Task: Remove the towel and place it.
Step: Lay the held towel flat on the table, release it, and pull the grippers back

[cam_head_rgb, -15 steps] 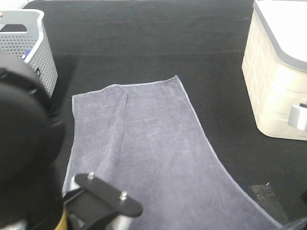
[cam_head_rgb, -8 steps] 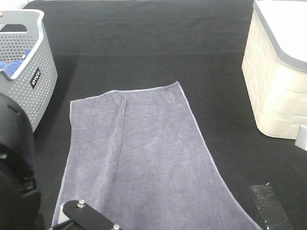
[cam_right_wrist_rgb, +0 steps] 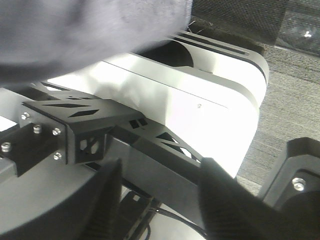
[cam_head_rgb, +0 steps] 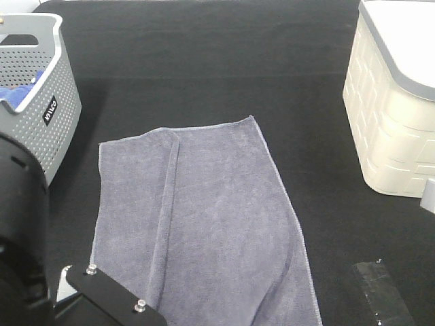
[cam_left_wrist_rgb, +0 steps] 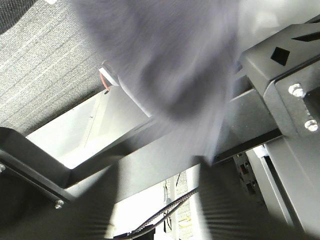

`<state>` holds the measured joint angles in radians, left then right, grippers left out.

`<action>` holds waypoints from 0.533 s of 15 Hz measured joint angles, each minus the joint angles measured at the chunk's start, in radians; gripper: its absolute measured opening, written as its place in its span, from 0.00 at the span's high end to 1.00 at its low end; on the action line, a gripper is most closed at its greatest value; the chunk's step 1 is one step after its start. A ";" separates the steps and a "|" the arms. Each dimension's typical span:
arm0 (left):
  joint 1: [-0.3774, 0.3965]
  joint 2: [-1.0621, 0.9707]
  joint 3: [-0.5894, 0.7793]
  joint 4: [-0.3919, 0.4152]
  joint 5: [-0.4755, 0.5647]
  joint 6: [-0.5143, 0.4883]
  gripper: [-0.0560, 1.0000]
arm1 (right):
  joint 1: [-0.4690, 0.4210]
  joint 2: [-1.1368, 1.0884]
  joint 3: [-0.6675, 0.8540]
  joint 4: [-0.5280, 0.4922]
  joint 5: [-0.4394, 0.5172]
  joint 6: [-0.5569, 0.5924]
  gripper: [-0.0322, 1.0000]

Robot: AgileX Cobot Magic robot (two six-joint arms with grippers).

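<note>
Seeing the towel [cam_head_rgb: 204,217] lying spread on the black surface [cam_head_rgb: 204,61], between grey basket [cam_head_rgb: 47,95] and cream bin [cam_head_rgb: 387,115]. Finding left hand [cam_left_wrist_rgb: 160,200] and right hand [cam_right_wrist_rgb: 160,200] both standing apart, clamping nothing. Judging placement nearly done, only pulling clear remaining.

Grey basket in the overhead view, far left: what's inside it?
Inside the grey basket, a bright blue cloth shows above the near wall. That wall and the frame edge hide the rest of the interior, so anything else in there can't be told.
</note>
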<state>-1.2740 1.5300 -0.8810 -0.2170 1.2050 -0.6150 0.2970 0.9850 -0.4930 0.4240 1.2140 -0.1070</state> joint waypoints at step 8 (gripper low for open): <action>0.000 0.000 -0.065 0.190 0.005 0.000 0.13 | 0.000 0.000 -0.012 0.007 -0.034 0.000 0.41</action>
<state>-1.2740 1.5300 -0.9460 -0.0270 1.2100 -0.6150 0.2970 0.9850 -0.5050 0.4310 1.1800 -0.1070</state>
